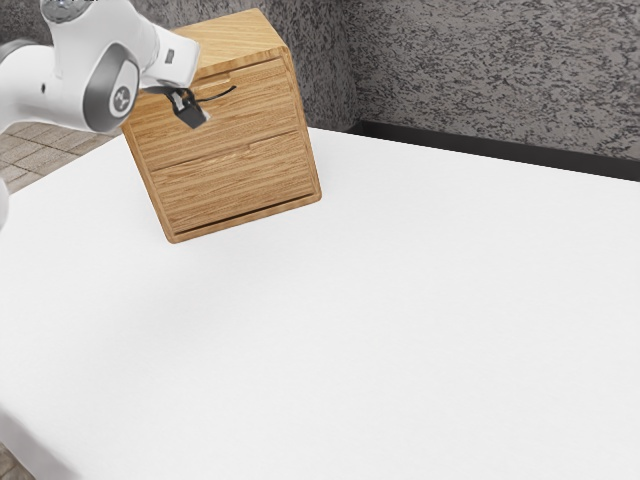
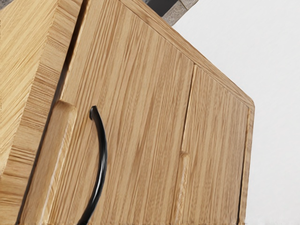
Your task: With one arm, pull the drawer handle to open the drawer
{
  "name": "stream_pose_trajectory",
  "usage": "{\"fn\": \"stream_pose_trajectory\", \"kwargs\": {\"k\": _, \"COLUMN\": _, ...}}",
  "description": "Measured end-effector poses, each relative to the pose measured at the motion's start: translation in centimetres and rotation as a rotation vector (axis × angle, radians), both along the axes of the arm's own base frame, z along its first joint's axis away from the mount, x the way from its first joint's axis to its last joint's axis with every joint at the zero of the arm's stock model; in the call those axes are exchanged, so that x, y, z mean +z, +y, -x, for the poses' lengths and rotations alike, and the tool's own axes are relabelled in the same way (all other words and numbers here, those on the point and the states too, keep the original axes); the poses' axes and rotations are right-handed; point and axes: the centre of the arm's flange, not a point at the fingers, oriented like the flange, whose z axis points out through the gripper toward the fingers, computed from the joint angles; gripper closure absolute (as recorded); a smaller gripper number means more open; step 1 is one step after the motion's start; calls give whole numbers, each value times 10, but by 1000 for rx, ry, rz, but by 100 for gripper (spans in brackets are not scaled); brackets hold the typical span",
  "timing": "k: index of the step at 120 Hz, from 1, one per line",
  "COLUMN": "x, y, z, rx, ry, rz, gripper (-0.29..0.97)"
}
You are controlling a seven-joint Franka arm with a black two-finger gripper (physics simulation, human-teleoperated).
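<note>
Black handle [image 1: 222, 94] just beside end effector [image 1: 186, 108]

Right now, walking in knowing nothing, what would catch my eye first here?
A wooden cabinet sits at the far end of the white table, toward the exterior view's left. The white arm reaches in from the upper left, its black gripper at the curved black handle of the top drawer.

Black end effector [image 1: 186, 108] at one end of the curved black handle [image 1: 225, 95] on the top drawer [image 1: 250, 100] of a wooden cabinet [image 1: 235, 42]. Below the end effector, a second drawer front [image 1: 235, 175]; farther below, white surface [image 1: 400, 320].
</note>
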Motion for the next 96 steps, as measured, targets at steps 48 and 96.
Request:
{"fn": "stream_pose_trajectory", "kwargs": {"k": 48, "x": -27, "y": 44, "z": 2, "rx": -62, "ry": 65, "rz": -99, "gripper": 0}}
{"fn": "stream_pose_trajectory", "kwargs": {"k": 96, "x": -41, "y": 30, "z": -19, "rx": -162, "ry": 62, "rz": -152, "gripper": 0}}
